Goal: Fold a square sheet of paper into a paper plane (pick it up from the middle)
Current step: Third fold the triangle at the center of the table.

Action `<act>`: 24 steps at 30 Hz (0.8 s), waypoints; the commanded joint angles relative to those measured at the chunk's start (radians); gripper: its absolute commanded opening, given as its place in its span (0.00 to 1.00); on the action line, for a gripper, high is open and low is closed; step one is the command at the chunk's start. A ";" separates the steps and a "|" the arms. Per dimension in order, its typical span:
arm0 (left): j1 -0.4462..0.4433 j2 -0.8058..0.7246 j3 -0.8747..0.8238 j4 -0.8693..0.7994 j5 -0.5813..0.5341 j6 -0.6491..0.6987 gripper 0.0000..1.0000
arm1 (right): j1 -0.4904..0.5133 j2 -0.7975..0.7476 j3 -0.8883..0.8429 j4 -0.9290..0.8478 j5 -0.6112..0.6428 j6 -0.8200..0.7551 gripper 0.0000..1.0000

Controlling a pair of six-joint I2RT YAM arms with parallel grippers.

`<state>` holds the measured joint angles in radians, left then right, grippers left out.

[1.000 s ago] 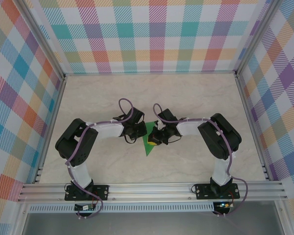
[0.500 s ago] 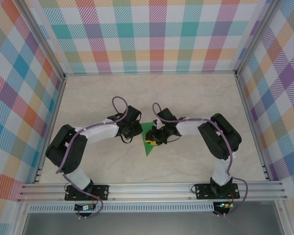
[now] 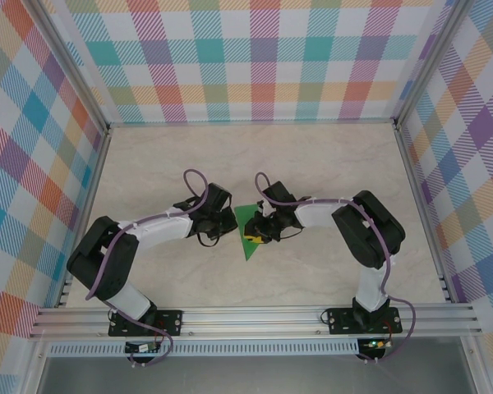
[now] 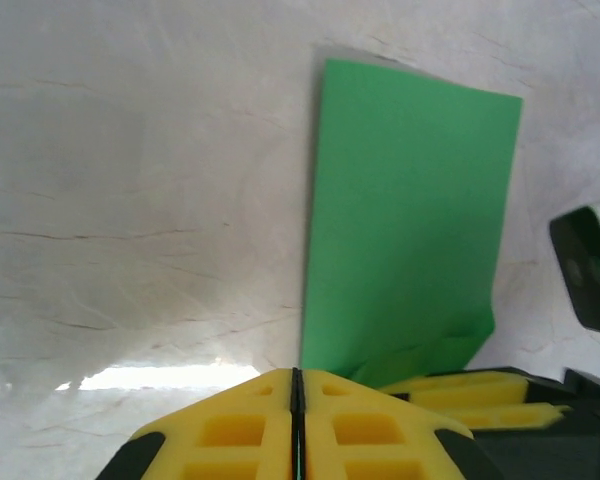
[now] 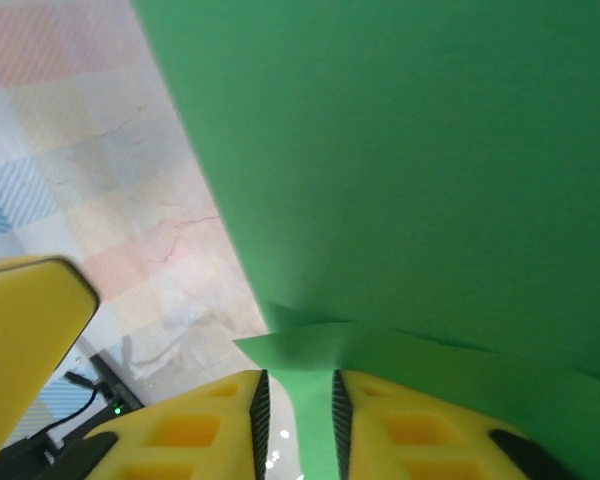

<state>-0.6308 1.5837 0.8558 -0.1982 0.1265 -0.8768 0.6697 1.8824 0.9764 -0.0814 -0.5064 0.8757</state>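
The folded green sheet of paper (image 3: 248, 246) lies on the marble-patterned table (image 3: 329, 172) at the middle of the top view, its point toward the bottom of the frame. The left gripper (image 4: 295, 372) has its yellow fingers pressed together, with their tips at the sheet's left edge. The right gripper (image 5: 298, 385) meets the sheet from the right. Its fingers stand narrowly apart with a raised green flap between them, and I cannot tell whether they pinch it.

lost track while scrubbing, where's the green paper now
In the top view the green paper sits mid-table, just right of the left gripper, a flap between the jaws of the right gripper.
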 commanded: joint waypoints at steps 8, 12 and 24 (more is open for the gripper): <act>-0.054 0.054 -0.025 0.105 0.108 0.001 0.00 | -0.001 0.027 -0.037 -0.071 0.082 -0.019 0.04; -0.067 0.080 -0.012 0.093 0.091 0.011 0.00 | -0.003 0.026 -0.038 -0.070 0.086 -0.018 0.02; -0.082 0.151 0.017 0.028 0.026 0.028 0.00 | -0.001 0.016 -0.041 -0.057 0.073 -0.015 0.00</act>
<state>-0.6933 1.6897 0.8623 -0.1230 0.1940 -0.8665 0.6697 1.8824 0.9699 -0.0940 -0.4831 0.8745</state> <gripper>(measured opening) 0.040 0.045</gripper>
